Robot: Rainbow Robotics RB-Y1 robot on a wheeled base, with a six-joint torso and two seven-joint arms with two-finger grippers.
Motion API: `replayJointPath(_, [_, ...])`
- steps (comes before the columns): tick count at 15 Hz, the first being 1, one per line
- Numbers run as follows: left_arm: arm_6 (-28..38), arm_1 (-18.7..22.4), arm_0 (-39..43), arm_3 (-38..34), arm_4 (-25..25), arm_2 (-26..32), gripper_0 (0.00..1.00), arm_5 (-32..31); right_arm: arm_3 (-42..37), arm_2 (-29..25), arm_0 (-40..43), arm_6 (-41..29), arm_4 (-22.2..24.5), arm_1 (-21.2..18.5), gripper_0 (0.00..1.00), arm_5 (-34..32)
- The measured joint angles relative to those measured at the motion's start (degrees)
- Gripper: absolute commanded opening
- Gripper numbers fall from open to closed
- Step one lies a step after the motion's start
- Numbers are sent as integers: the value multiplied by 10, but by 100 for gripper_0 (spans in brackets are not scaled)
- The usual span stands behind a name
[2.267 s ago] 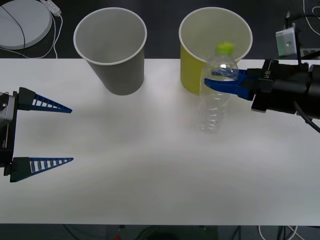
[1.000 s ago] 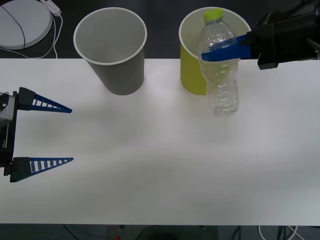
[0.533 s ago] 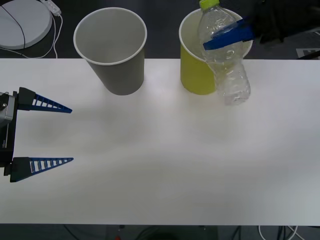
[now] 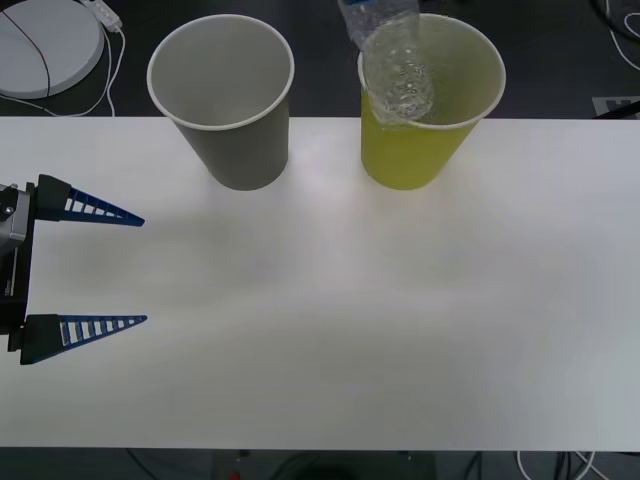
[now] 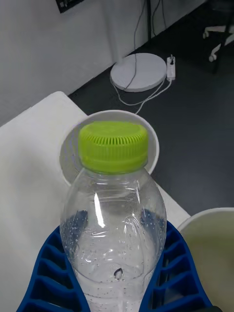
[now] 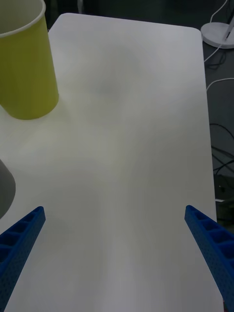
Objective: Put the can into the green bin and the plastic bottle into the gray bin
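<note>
left gripper: blue ribbed tapered fingers; black mount | right gripper: same blue ribs

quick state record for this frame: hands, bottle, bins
right hand: shut on the plastic bottle, held in the air
bottle position: tilted, above the green bin's near-left rim
gray bin: upright on the table, left of the green bin
left hand: open, raised at the table's left edge
</note>
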Motion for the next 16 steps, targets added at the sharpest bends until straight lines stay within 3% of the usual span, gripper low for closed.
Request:
replayJointPath(3, [0,0,0,0,0,0,100,0,50,61,-61,0,54,6,0,0])
replayJointPath(8, [0,0,0,0,0,0,100,0,166,111,-152,0,120,57,0,0])
replayJointPath(16, [0,0,0,0,0,0,100,0,331,159,-250,0,137,107,0,0])
